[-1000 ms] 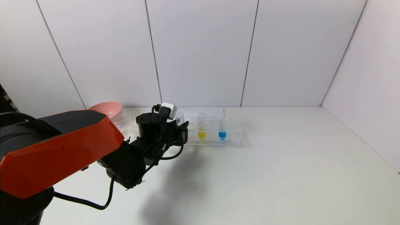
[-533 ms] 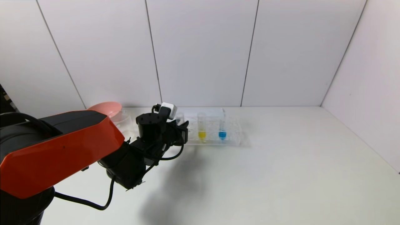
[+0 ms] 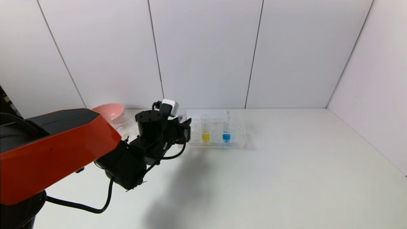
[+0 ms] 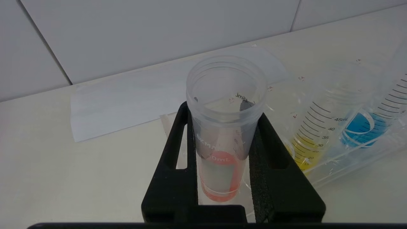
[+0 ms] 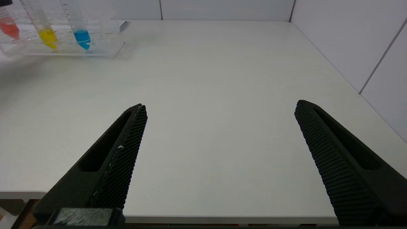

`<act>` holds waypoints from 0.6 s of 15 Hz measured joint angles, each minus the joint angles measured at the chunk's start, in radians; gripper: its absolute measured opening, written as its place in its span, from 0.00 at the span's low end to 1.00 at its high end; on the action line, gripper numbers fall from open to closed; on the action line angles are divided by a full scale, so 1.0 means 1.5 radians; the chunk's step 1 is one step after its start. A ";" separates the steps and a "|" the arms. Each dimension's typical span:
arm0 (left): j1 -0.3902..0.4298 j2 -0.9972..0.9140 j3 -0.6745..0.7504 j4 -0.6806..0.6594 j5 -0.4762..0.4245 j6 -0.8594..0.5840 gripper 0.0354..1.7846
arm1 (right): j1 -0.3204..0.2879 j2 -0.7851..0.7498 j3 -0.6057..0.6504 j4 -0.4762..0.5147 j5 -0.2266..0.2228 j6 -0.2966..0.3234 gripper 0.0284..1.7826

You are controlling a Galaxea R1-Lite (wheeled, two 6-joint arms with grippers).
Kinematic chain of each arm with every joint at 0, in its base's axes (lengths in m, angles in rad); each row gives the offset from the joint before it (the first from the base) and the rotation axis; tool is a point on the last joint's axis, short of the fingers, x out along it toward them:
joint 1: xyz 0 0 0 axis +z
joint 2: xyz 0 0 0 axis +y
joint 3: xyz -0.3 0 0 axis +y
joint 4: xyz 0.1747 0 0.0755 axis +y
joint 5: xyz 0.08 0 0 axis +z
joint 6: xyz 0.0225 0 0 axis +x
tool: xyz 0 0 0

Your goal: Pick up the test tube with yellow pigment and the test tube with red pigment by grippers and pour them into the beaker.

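Observation:
My left gripper (image 4: 223,114) is shut on the test tube with red pigment (image 4: 219,187), which stands upright between the black fingers (image 4: 273,165) at the rack's left end. In the head view the left gripper (image 3: 187,131) hides that tube. The test tube with yellow pigment (image 3: 205,132) (image 4: 313,140) stands in the clear rack (image 3: 237,143) just right of it. The beaker (image 3: 122,122) shows only partly, behind my left arm beside the pink bowl. My right gripper (image 5: 221,105) hangs open and empty over the table's near edge, far from the rack.
A blue-liquid tube (image 3: 226,132) stands in the rack right of the yellow one. A pink bowl (image 3: 108,109) sits at the back left near the wall. A white sheet (image 4: 127,105) lies behind the rack. Bare tabletop (image 3: 286,175) spreads to the right and front.
My left gripper, still shut on the red tube, has risen slightly. The yellow and blue tubes and the rack have not moved.

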 joint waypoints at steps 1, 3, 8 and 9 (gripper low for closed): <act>0.000 -0.008 -0.001 0.000 0.001 0.001 0.25 | 0.000 0.000 0.000 0.000 0.000 0.000 0.95; 0.000 -0.028 -0.005 0.005 0.002 0.002 0.25 | 0.000 0.000 0.000 0.000 0.000 0.000 0.95; 0.000 -0.074 -0.024 0.054 0.004 0.015 0.25 | 0.000 0.000 0.000 0.000 0.000 0.000 0.95; -0.001 -0.080 -0.029 0.055 0.004 0.016 0.25 | 0.000 0.000 0.000 0.000 0.000 0.000 0.95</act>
